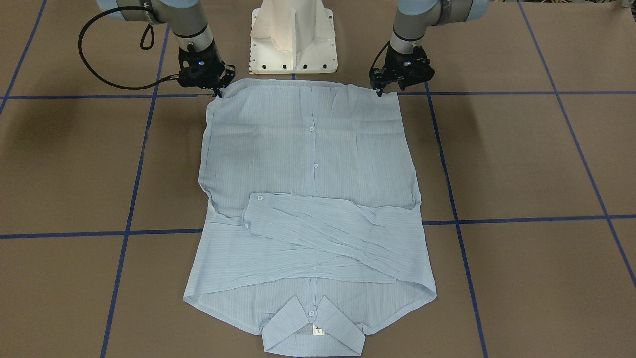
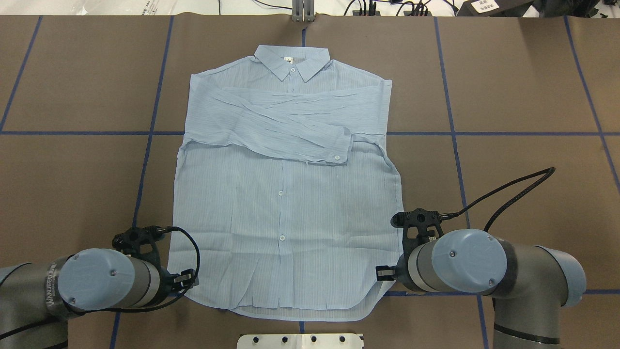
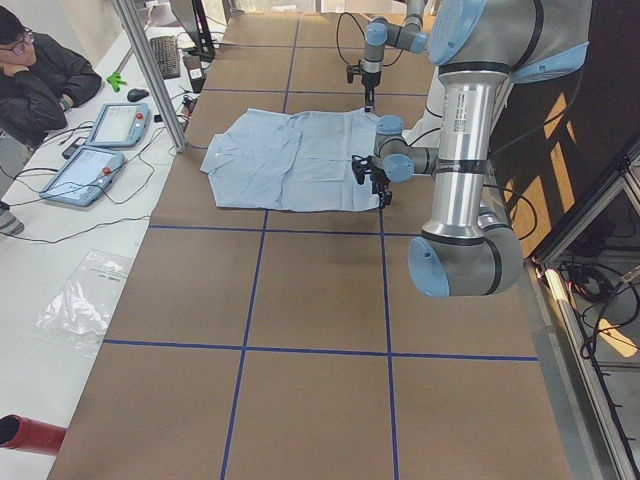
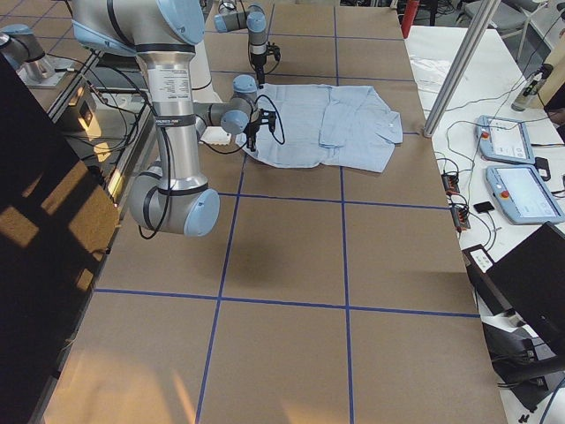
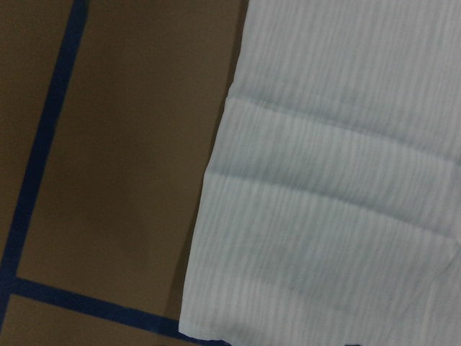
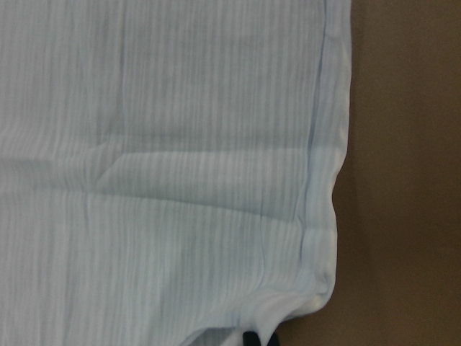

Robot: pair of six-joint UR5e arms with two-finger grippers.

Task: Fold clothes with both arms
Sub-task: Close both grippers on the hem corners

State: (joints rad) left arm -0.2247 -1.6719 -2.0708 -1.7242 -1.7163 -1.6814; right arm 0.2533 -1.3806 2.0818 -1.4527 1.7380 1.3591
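Frankly, with my black two-finger left gripper (image 1: 379, 91) and right gripper (image 1: 218, 92) at the hem corners of the light blue striped shirt (image 1: 308, 164) lying flat on the brown table (image 1: 521, 159), the left still open and closing, the right shut on the hem, a shallow pinch could let thin cloth slip mid-fold.
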